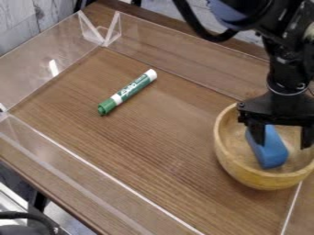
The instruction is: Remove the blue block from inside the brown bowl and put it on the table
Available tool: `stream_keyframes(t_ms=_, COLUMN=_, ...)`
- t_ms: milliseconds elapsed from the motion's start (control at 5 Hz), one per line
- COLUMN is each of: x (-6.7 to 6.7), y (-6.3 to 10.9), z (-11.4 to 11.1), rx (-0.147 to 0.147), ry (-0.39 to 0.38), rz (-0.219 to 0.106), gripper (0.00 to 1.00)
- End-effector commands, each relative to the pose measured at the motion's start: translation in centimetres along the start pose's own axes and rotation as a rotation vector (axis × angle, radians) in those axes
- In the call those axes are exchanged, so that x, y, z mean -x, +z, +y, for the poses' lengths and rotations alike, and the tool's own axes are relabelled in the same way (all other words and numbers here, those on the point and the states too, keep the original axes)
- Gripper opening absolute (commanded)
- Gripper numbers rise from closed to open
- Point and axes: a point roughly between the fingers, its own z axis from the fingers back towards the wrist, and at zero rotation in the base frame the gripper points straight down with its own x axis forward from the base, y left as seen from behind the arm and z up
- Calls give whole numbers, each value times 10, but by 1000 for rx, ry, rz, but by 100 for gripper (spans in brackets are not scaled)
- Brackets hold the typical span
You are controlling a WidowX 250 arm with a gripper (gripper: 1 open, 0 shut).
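Observation:
The brown bowl (241, 165) sits at the right front of the table (147, 128). Inside it lies the blue block (271, 151), tilted against the bowl's bottom. My gripper (276, 134) hangs straight down into the bowl, open, one black finger to the left of the block and one to the right. The fingers straddle the block's upper end; I cannot tell whether they touch it.
A green-and-white marker (128, 91) lies diagonally in the middle of the table. Low clear acrylic walls (50, 69) border the tabletop, with a folded corner piece (101, 29) at the back left. The bowl sits close to the right wall.

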Motion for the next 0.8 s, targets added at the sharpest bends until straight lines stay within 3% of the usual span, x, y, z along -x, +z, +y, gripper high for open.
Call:
stream_keyframes(t_ms=0, x=13, y=-26, z=9, rx=-39, ry=1, rz=44, gripper=100)
stream_keyframes(t_ms=600, x=17, y=-46, z=12, rx=-47, ry=21, rz=44, gripper=100)
